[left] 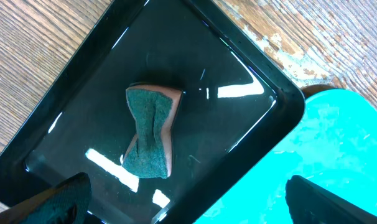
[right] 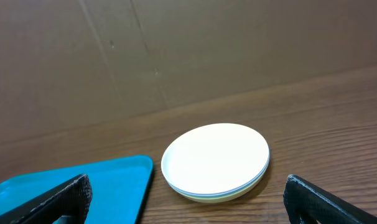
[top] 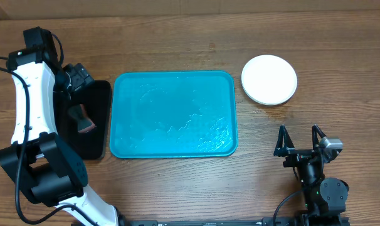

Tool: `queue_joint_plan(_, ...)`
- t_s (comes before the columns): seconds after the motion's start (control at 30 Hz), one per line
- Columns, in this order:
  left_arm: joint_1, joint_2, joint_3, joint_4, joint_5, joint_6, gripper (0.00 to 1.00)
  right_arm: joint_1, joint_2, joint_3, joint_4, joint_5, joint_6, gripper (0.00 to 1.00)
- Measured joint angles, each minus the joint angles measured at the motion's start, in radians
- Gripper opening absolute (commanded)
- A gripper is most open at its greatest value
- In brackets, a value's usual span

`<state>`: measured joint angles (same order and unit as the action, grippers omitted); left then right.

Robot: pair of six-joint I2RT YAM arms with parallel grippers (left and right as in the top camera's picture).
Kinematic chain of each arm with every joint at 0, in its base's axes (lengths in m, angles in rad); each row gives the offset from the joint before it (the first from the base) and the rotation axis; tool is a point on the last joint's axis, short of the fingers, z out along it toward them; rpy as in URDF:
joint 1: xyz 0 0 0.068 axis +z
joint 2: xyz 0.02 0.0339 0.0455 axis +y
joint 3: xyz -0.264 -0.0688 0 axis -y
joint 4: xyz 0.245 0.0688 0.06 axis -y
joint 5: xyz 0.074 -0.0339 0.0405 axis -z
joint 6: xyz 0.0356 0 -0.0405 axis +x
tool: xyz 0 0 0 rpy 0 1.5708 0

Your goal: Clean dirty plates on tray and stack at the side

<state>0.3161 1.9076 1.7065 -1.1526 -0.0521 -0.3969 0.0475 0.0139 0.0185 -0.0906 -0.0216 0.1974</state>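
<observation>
The plates [top: 269, 79] stand in one stack on the table right of the turquoise tray [top: 174, 114], white on top; in the right wrist view the stack [right: 216, 159] shows a pale cyan edge and a yellow-green plate below. The tray holds no plates and shows wet streaks. My left gripper [top: 82, 94] hangs open above the black tray [top: 101, 94], with a green-and-pink sponge [left: 149, 131] lying below it; its fingers [left: 188, 202] are spread wide and empty. My right gripper [top: 299, 143] is open and empty near the table's front right, pointing at the stack.
The black tray [left: 251, 68] lies against the turquoise tray's left side [left: 319, 155]. A brown cardboard wall [right: 176, 50] stands behind the table. Bare wood table [top: 177, 188] lies in front of the trays.
</observation>
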Motion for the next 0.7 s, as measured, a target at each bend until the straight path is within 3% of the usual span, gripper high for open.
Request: queue_joint_plan(0.7,0.0,0.0,0.0,0.0,0.0,0.0,1.0,0.0,0.0,0.0,0.0,0.003,-0.01,1.0)
